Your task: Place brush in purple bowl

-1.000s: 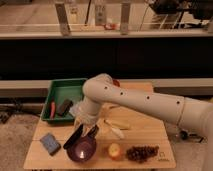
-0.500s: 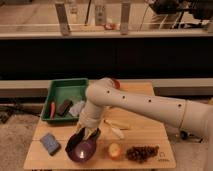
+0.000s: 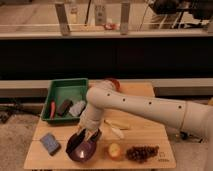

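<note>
The purple bowl stands at the front of the wooden table, left of the apple. My gripper hangs tilted over the bowl's far rim, at the end of the white arm. It is shut on the brush. The black handle slants down and to the left over the bowl's left rim. The brush's pale head is hidden at the gripper.
A green tray at the back left holds a red item, a dark block and a grey cloth. A blue sponge lies left of the bowl. Cream pieces, grapes and a red-orange bowl are to the right.
The gripper has moved a little right and down with the brush, and is now closer over the purple bowl. Nothing else on the table has moved.
</note>
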Available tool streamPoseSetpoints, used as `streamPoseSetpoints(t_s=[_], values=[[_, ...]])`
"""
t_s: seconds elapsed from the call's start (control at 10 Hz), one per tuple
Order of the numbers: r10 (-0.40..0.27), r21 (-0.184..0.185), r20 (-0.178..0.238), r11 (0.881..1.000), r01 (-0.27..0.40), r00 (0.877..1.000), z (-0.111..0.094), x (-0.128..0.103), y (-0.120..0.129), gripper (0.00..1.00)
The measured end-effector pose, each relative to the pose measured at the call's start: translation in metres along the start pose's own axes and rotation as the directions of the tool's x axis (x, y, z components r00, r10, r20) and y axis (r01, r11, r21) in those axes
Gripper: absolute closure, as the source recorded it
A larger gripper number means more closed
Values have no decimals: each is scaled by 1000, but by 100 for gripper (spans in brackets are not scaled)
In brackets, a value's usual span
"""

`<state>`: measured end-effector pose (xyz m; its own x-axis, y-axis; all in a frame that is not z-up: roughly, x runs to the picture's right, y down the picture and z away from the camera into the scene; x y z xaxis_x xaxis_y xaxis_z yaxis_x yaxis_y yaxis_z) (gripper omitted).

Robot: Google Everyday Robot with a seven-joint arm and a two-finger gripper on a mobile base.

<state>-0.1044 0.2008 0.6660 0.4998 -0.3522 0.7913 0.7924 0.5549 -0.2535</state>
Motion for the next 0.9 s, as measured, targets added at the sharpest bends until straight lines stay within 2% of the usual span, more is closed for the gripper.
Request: streamPoseSetpoints(t_s=[0.3,0.4,0.6,0.8,0.9], values=[[-78,-14,-28,997,78,997,-9,-25,-21,99],[-94,-12,-1,995,94,996,-9,-29,-26,99],[-96,-28,86,995,99,992,-7,-34,-33,99],[-99,-57,142,992,108,985,-5,-41,-39,99],[-100,-69,158,991,112,982,-6,-42,-40,99]])
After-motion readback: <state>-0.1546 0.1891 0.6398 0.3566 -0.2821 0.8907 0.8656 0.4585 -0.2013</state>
